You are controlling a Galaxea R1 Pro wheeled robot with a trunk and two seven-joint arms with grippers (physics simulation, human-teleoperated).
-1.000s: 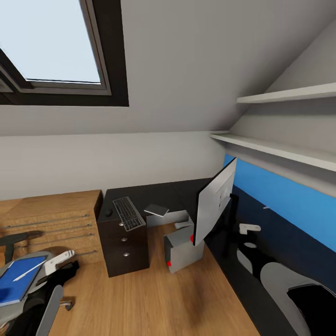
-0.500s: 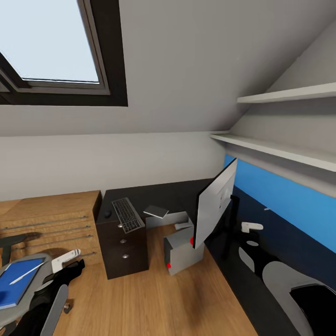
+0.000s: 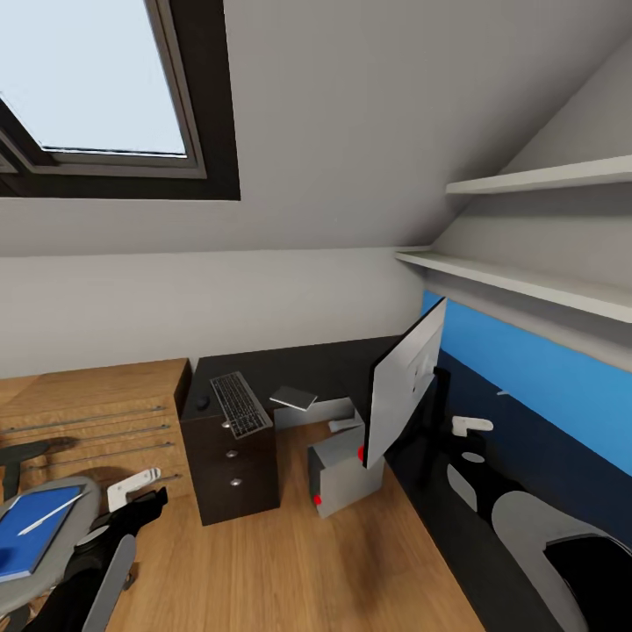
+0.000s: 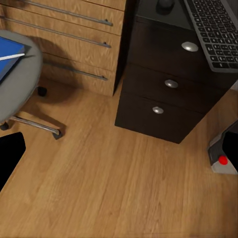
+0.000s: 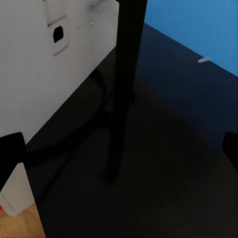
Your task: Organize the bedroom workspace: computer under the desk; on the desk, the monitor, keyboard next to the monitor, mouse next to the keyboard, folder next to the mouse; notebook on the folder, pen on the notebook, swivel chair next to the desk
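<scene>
The folder (image 3: 33,527) lies on the swivel chair (image 3: 83,562) with the pen (image 3: 53,512) across it — awaiting transfer to the desk (image 3: 290,369). Left gripper (image 3: 139,491) spread, empty beside it; right gripper (image 3: 470,427) state unclear.

Keyboard (image 3: 240,403) on desk (image 3: 307,364) (mouse (image 3: 203,402) left); computer (image 3: 338,470) below.

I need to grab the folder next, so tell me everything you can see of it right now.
The folder is a flat, bright blue rectangle with a pale edge, lying face up on the grey padded seat of the swivel chair. A thin pale pen lies slantwise across its top. Part of it is cut off by the edge of the head view. The left wrist view catches one blue corner on the seat. The left gripper is nearby, not touching it.
</scene>
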